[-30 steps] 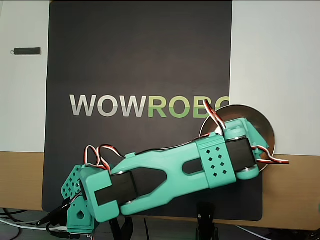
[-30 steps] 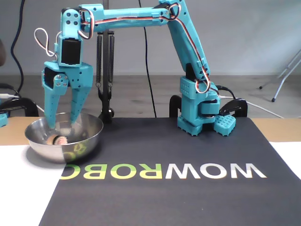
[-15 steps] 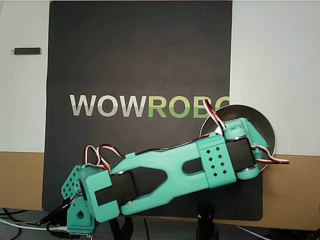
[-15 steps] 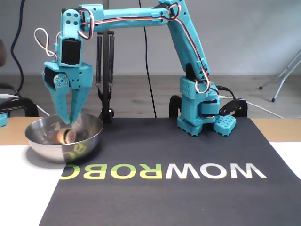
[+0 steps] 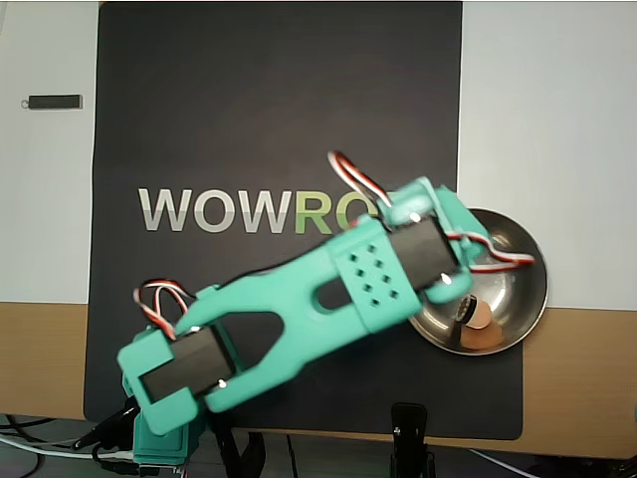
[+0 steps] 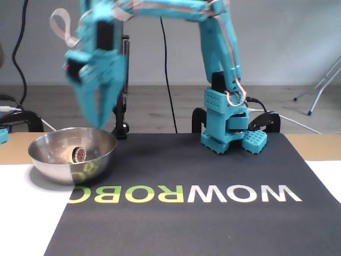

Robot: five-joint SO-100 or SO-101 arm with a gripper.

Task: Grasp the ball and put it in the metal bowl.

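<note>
The ball (image 6: 78,154) lies loose inside the metal bowl (image 6: 68,172), near its back wall in the fixed view. From overhead the ball (image 5: 478,317) rests in the near part of the bowl (image 5: 535,267), with a tan reflection just below it. My gripper (image 6: 99,124) hangs above the bowl's right rim, blurred by motion, its fingers drawn together to one point with nothing between them. In the overhead view the teal wrist (image 5: 418,249) covers the bowl's left edge and hides the fingers.
The black mat (image 5: 279,110) with WOWROBO lettering lies on a white and wood tabletop. The arm's base (image 6: 226,130) stands at the mat's back edge. A black stand (image 6: 120,80) rises behind the bowl. A small dark bar (image 5: 55,102) lies at the far left.
The gripper shut, lifted out of the bowl and swung toward the mat's middle. The ball stayed in the bowl, and the overhead view now shows it.
</note>
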